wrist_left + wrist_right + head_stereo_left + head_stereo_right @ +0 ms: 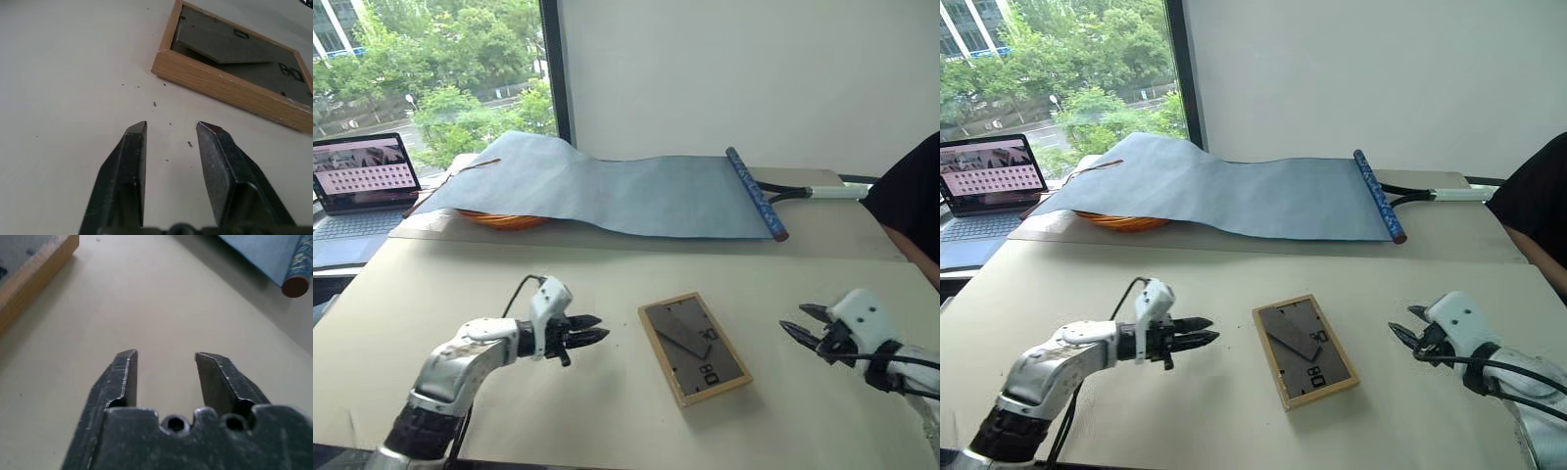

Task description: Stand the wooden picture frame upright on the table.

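The wooden picture frame lies flat on the beige table, its dark grey back and folded easel stand facing up. My left gripper hovers just left of the frame, pointing at it, open with a narrow gap and nothing between its fingers. The left wrist view has the frame's light-wood edge a short way ahead of the tips. My right gripper is off to the frame's right, open and empty, and the frame's corner lies beside it in the right wrist view.
A long grey-blue sheet with a dark blue roller lies across the back, over an orange basket. A lit laptop stands far left. A person's dark sleeve is at the right edge.
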Robot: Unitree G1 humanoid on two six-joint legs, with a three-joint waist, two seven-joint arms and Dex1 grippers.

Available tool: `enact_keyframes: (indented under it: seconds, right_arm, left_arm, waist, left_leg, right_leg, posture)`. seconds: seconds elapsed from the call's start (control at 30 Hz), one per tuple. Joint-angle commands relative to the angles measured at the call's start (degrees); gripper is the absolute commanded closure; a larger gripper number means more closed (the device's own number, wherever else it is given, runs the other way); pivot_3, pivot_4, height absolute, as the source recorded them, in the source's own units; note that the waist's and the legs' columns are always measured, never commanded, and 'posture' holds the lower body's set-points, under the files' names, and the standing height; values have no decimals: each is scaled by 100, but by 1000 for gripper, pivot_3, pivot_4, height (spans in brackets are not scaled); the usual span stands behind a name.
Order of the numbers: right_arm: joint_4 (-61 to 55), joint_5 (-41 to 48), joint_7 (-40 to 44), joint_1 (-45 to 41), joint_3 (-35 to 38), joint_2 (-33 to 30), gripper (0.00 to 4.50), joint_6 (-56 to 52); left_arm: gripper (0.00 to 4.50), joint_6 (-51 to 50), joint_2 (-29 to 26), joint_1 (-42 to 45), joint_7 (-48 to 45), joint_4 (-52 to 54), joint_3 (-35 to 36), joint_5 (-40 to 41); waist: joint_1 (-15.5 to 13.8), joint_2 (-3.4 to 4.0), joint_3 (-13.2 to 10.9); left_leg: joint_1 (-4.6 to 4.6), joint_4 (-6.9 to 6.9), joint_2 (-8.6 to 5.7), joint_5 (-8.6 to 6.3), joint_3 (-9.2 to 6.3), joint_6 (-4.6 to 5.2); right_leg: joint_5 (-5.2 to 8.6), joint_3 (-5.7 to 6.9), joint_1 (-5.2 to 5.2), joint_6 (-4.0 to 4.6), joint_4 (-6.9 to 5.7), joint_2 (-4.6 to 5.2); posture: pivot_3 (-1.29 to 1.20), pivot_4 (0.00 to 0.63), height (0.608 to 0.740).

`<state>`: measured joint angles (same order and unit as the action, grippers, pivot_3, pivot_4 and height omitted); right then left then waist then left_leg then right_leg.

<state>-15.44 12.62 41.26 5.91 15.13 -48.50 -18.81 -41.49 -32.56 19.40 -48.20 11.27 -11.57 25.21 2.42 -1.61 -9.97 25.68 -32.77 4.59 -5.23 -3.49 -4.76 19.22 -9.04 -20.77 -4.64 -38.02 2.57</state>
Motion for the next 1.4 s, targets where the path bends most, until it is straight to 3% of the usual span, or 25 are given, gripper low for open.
enact_keyframes:
  seconds: [0.03,0.1,0.13,0.33,0.73,1.03,1.2,1.3,1.37,1.4]
  right_arm:
    - [-246,68,431,7,-258,-174,3732,9]
    - [-335,165,596,29,-370,-161,4444,-56]
    - [-400,255,680,29,-448,-105,4482,-96]
    - [-528,470,1003,-288,-1305,405,4482,-134]
    - [596,-235,952,-1701,-2745,1509,4482,121]
    - [979,-401,1191,-2205,-3039,1761,4482,95]
    - [899,-326,1282,-2064,-2656,1386,4482,79]
    - [1001,-230,1416,-1995,-2243,967,4482,223]
    - [1147,-181,1500,-1974,-2090,793,4482,383]
    - [1250,-167,1538,-1974,-2056,749,4498,483]
  left_arm:
    - [4495,-89,308,358,84,22,-592,-305]
    - [4500,-178,463,467,135,-37,-703,-347]
    - [4500,-211,541,514,160,-69,-756,-373]
    - [4500,-248,270,569,21,-119,-786,-593]
    - [4500,-207,-785,66,-215,-33,-151,-569]
    - [4500,-483,-904,-274,-51,230,261,-483]
    - [4500,-1192,-625,-228,162,77,1427,354]
    - [4500,-2811,-198,-14,890,366,2800,1255]
    - [4500,-4121,-262,79,645,264,3465,2039]
    - [4244,-4642,-376,101,452,5,3645,2599]
  waist:
    - [1,0,0]
    - [3,0,0]
    - [7,0,0]
    - [59,0,0]
    - [226,-4,2]
    - [307,-14,8]
    - [284,-14,8]
    - [161,-19,4]
    - [112,-25,0]
    - [104,-27,0]
  left_leg:
    - [0,-1,-1,0,0,0]
    - [0,-2,-1,0,-1,0]
    - [0,-2,-1,0,-1,0]
    - [-6,-3,0,0,-5,0]
    - [-29,0,8,1,-8,-1]
    - [-48,2,15,0,-9,-1]
    - [-46,4,14,0,-10,-1]
    - [-33,3,11,0,-9,-1]
    - [-29,0,10,0,-11,-1]
    - [-25,0,10,0,-13,-1]
  right_leg:
    - [0,0,0,0,-1,0]
    - [0,0,2,-1,-1,0]
    - [0,0,2,-1,-1,0]
    - [0,1,7,-3,-4,-3]
    - [-1,7,24,-2,-6,-8]
    - [-1,13,43,5,-8,-13]
    - [1,13,42,5,-9,-13]
    - [3,14,37,1,-5,-9]
    - [4,17,34,-2,-4,-8]
    - [4,19,31,-2,-4,-8]
  posture:
    - [0,150,740]
    - [0,150,740]
    - [0,150,740]
    - [0,150,740]
    - [0,150,740]
    - [0,150,740]
    - [0,150,740]
    - [0,150,740]
    - [0,150,740]
    - [0,150,740]
